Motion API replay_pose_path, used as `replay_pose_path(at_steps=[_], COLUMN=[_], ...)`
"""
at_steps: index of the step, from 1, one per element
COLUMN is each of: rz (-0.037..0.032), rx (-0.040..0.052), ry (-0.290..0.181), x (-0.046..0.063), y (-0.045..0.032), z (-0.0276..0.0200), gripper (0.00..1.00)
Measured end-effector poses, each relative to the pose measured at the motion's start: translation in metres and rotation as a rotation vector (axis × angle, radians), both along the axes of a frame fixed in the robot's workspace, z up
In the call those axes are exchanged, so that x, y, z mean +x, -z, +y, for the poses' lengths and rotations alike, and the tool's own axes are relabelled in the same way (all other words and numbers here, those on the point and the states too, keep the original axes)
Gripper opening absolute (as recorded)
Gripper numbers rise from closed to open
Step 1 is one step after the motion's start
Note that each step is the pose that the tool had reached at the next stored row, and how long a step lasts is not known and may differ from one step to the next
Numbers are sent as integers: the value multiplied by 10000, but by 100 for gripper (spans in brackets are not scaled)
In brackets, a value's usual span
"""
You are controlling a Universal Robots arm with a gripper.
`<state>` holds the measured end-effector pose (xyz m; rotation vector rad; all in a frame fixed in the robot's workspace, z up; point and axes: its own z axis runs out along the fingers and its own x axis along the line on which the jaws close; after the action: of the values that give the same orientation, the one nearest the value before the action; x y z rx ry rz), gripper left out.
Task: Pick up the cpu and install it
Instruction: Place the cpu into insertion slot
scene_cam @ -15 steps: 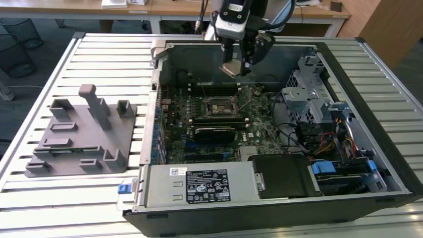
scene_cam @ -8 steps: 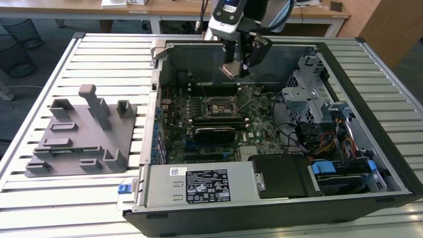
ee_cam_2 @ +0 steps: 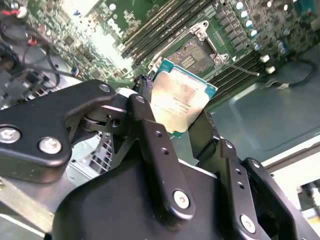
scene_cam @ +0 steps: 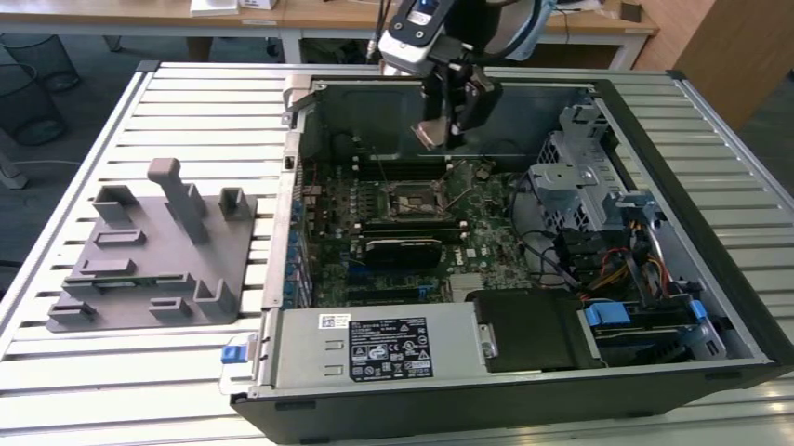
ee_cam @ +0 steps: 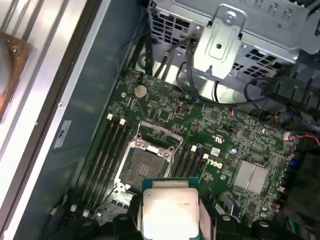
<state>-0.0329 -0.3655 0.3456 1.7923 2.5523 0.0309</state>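
Note:
The cpu (ee_cam_2: 176, 101) is a small flat square chip with a pale silvery top and a teal rim, and it sits between my black fingers (ee_cam_2: 150, 145). My gripper (ee_cam_2: 175, 125) is shut on it. In the first wrist view the cpu (ee_cam: 169, 209) hangs just above the open socket (ee_cam: 146, 167) on the green motherboard. In the exterior view my gripper (scene_cam: 437, 137) hovers over the rear part of the open computer case (scene_cam: 694, 186), with the cpu (scene_cam: 430, 133) tilted at its tip and the socket (scene_cam: 411, 199) a little below it.
A grey plastic tray with upright posts (scene_cam: 155, 251) stands on the slatted table at the exterior view's left. Inside the case lie a black ribbed block (scene_cam: 404, 249), a power supply (scene_cam: 372, 346), drive cages (scene_cam: 583, 177) and loose cables (scene_cam: 620, 269).

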Motion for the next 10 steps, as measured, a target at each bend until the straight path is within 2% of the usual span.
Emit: replay_pose_path(at_steps=[6, 10], rz=[0, -1], rx=[1, -2], ry=[763, 807], x=[-1, -3], y=[32, 50], z=[9, 69], gripper=[54, 54])
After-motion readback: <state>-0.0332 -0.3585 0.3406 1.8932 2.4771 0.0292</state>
